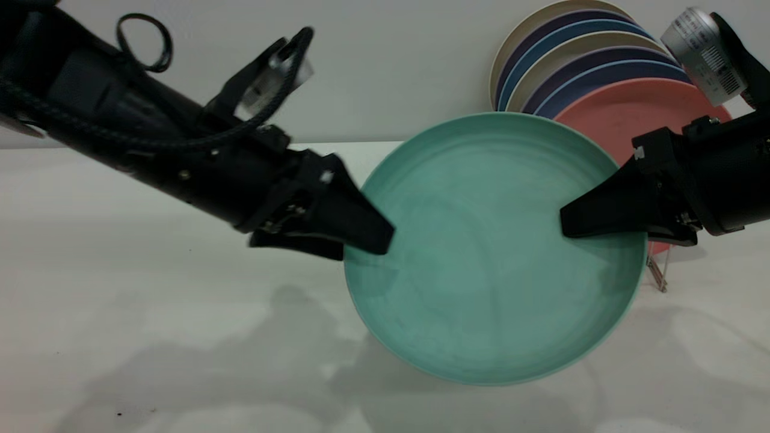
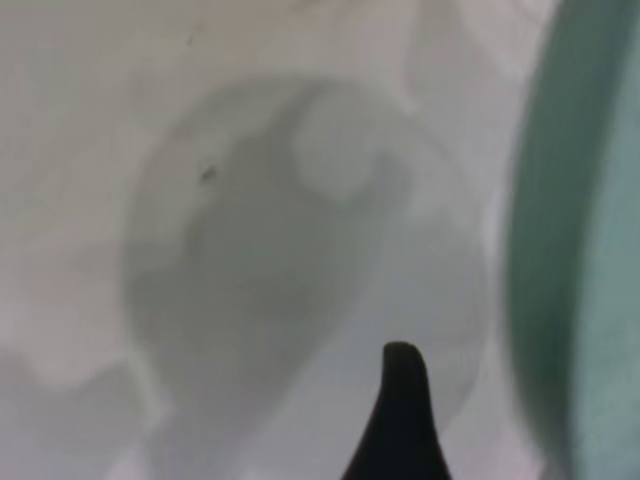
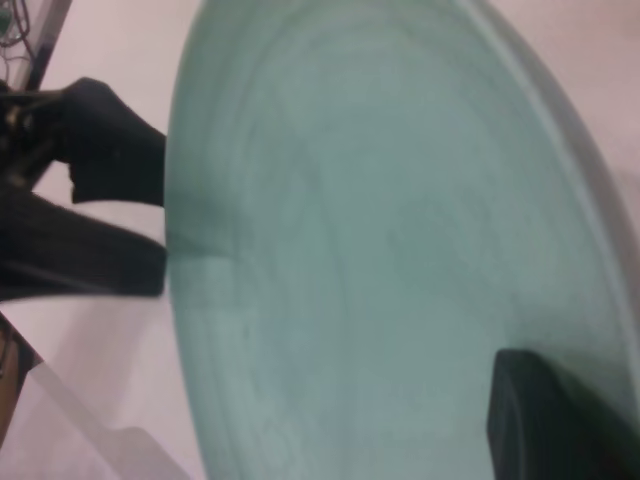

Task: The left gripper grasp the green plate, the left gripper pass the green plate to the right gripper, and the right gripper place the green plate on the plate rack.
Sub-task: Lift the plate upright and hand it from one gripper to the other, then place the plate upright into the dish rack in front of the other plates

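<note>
Left gripper: fingers open at the left rim of the green plate, one finger over the plate's face and the other behind its edge. Right gripper: fingers closed on the opposite, right rim, so the plate hangs in the air between both arms above the white table, tilted up with its concave face toward the exterior camera. Behind its upper right edge: the plate rack, only a bit of wire showing, with a salmon-pink plate at the front of a row of upright plates.

The green plate hangs between left gripper and right gripper.
</note>
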